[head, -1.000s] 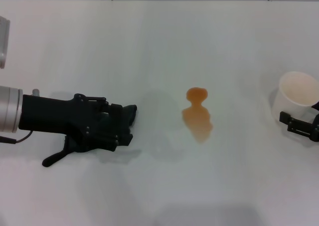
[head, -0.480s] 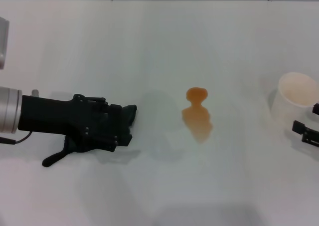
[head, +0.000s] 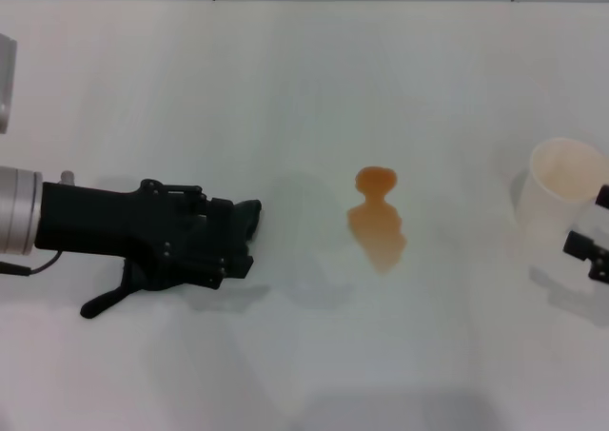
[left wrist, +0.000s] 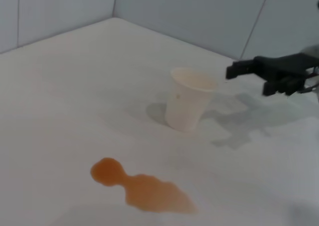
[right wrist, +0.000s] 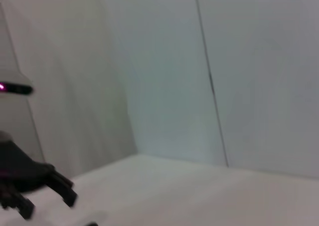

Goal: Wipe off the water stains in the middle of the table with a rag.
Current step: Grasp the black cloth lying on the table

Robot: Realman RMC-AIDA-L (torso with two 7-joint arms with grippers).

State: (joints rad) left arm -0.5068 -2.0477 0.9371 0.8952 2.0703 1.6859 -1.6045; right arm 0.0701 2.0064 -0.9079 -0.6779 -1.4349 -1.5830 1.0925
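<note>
The water stains (head: 378, 224) are an orange-amber puddle, a round blob joined to a larger tapering one, in the middle of the white table (head: 285, 88). They also show in the left wrist view (left wrist: 142, 188). My left gripper (head: 224, 245) is held above the table, left of the puddle and a hand's width away. Its black fingers are apart and hold nothing. My right gripper (head: 590, 231) is at the right edge, its fingers apart and empty. It also shows in the left wrist view (left wrist: 248, 82).
A white paper cup (head: 561, 188) stands upright right of the puddle, just beside the right gripper; it also shows in the left wrist view (left wrist: 189, 99). A grey wall runs along the table's far edge.
My right gripper has drawn back to the right, almost out of the head view. The cup stays standing. The left gripper and the puddle have not moved.
</note>
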